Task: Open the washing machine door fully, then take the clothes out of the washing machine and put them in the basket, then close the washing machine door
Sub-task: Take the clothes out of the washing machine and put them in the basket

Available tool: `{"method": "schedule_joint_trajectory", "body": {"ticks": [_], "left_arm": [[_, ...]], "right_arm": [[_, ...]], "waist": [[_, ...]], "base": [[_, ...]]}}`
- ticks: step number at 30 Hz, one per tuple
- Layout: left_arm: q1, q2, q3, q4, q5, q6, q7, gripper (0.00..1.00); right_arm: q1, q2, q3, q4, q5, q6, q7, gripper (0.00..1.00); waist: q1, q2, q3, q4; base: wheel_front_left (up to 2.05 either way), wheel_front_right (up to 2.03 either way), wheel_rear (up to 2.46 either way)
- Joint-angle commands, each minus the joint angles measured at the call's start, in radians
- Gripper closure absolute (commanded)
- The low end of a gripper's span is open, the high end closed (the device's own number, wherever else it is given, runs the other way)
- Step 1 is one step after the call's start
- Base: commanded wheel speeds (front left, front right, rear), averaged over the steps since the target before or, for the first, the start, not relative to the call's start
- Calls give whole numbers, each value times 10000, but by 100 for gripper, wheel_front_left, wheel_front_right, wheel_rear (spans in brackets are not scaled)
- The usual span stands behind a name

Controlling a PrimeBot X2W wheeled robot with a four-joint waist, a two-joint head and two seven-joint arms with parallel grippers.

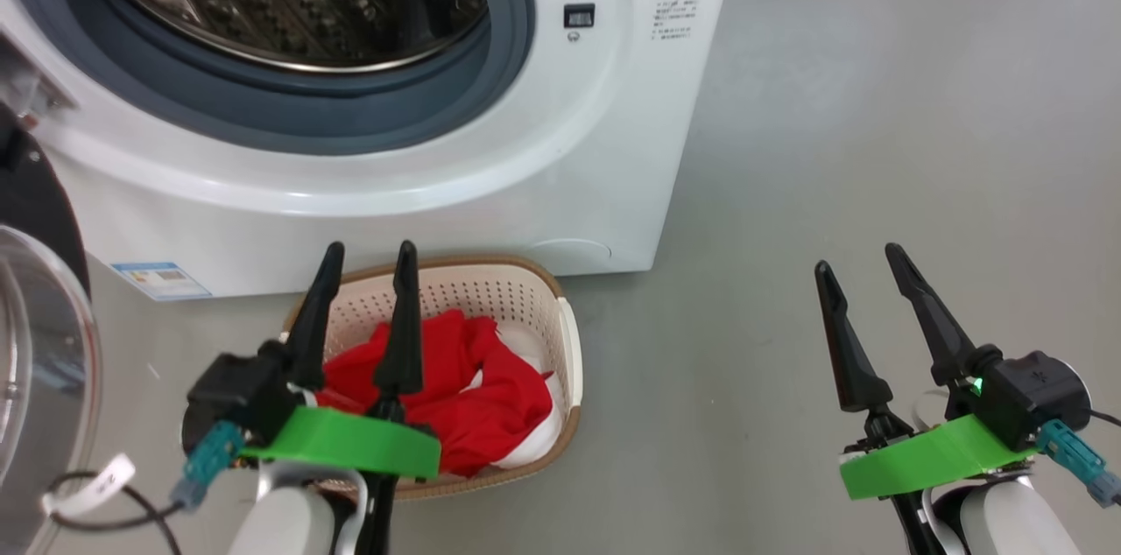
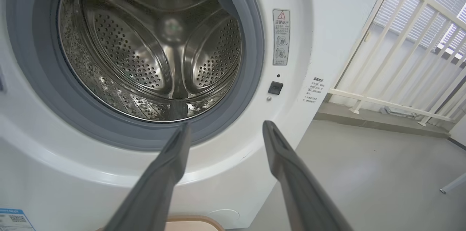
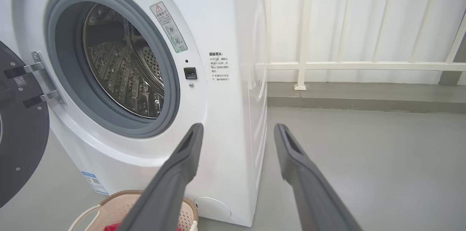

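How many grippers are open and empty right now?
2. The left gripper is open over the basket with the clothes; the right gripper is open over the floor, right of the washing machine.

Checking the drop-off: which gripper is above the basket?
The left gripper: it hovers, open, above the basket holding the red clothes, while the right gripper, also open, hangs over grey floor off to the side.

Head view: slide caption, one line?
Washer with door open, red clothes in basket; left tool open over it, right tool open over floor.
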Motion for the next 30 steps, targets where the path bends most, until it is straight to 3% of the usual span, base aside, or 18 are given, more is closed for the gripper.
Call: {"method": "schedule_joint_trajectory", "body": {"ticks": [1, 11, 20, 30], "left_arm": [[238, 199, 379, -508, 314, 59, -78, 0], [1561, 199, 701, -1578, 1335, 200, -78, 0], [2738, 199, 972, -1741, 1178, 319, -78, 0], [3270, 244, 1043, -2105, 1269, 374, -78, 0]], "right_arm": [[98, 3, 134, -323, -106, 63, -65, 0], [753, 3, -235, -575, -402, 63, -65, 0], [1528, 3, -614, -734, -530, 63, -65, 0], [1910, 3, -697, -919, -517, 63, -65, 0]], "waist": [[0, 0, -258, 76], [0, 0, -1074, 189], [0, 0, -1963, 211], [0, 0, -2130, 200]], "base": [[0, 0, 0], [0, 0, 0], [0, 0, 0], [0, 0, 0]]}}
